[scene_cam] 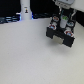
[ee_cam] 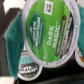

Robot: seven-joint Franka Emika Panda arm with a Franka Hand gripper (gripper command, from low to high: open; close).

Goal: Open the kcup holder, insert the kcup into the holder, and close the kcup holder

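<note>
Pale grey-white table [scene_cam: 30, 55] across most of the exterior view. Near its far edge toward the exterior view's right, black kcup holder [scene_cam: 60, 34], boxy, with small round pods visible on top. Directly above it, gripper [scene_cam: 62, 19], lowered onto the top of the unit, probably to set a pod in. The fingers are closed on a pod; too blurred to tell whether the drawer is pulled out. By the far edge toward the exterior view's left, white bottle-like object [scene_cam: 25, 11], upright, well apart from the holder.

Green foil in the wrist view: kcup [ee_cam: 49, 32] filling the frame, lid tilted toward the lens, very close to the camera and held at the fingertips, a teal finger showing on either side. Readable on the lid: "DARK MAGIC", with "Green Mountain" in smaller curved script, partly legible. Beside it, second pod [ee_cam: 28, 67], darker lid, writing too small to read, apparently seated in the holder.
</note>
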